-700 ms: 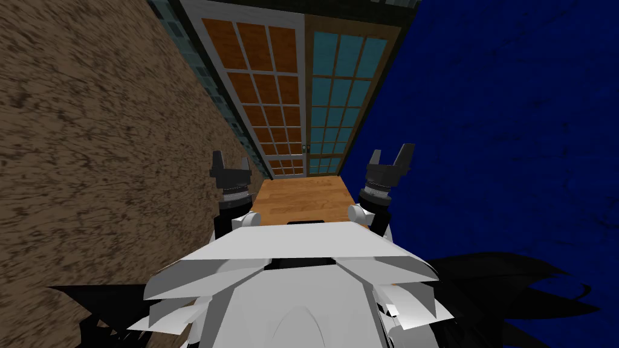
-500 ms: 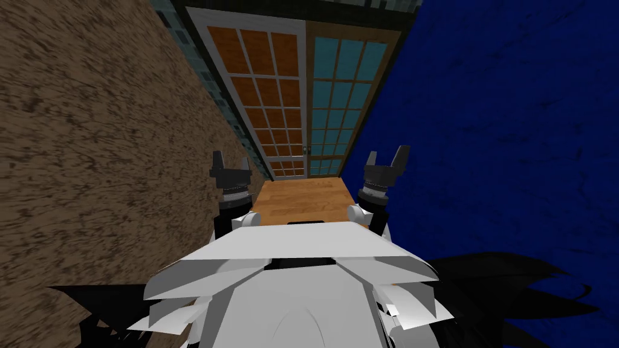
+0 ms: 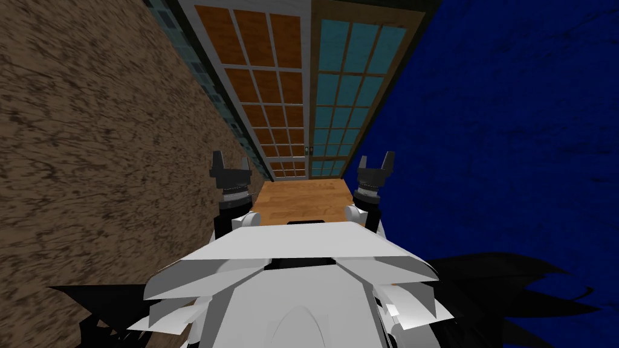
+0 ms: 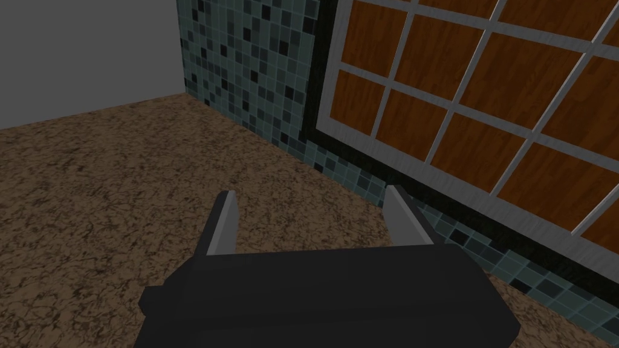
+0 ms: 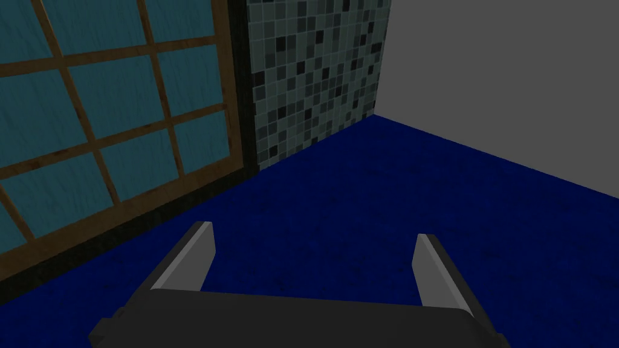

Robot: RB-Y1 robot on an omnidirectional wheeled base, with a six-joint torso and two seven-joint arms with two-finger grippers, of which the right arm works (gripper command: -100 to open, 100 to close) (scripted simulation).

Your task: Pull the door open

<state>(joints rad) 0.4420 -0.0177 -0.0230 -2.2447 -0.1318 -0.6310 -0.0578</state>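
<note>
So left pincer and right pincer are hanging fingers apart, gripping nothing — door is standing shut straight ahead, so lining squarely on its centre handle before clamping is looking best.

Double door straight ahead, handle at its middle seam, left gripper left of it, right gripper right

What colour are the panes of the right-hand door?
Teal. The panes show best in the right wrist view.
</note>
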